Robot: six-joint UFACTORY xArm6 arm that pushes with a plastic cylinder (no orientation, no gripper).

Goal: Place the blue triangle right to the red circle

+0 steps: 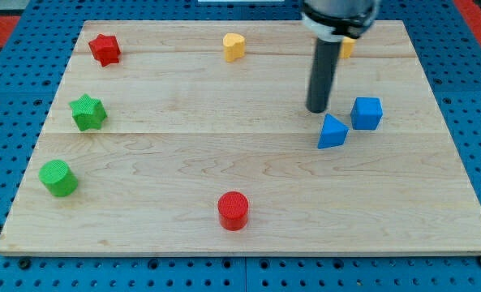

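Rod has no jaws. Tip just above blue triangle, near view's right. Red circle far, bottom middle. Next: push triangle down, stop right of circle.

On the pale wooden board sit a blue triangle, blue cube, red circle, red star, green star, green cylinder and yellow heart, beside my dark tip.
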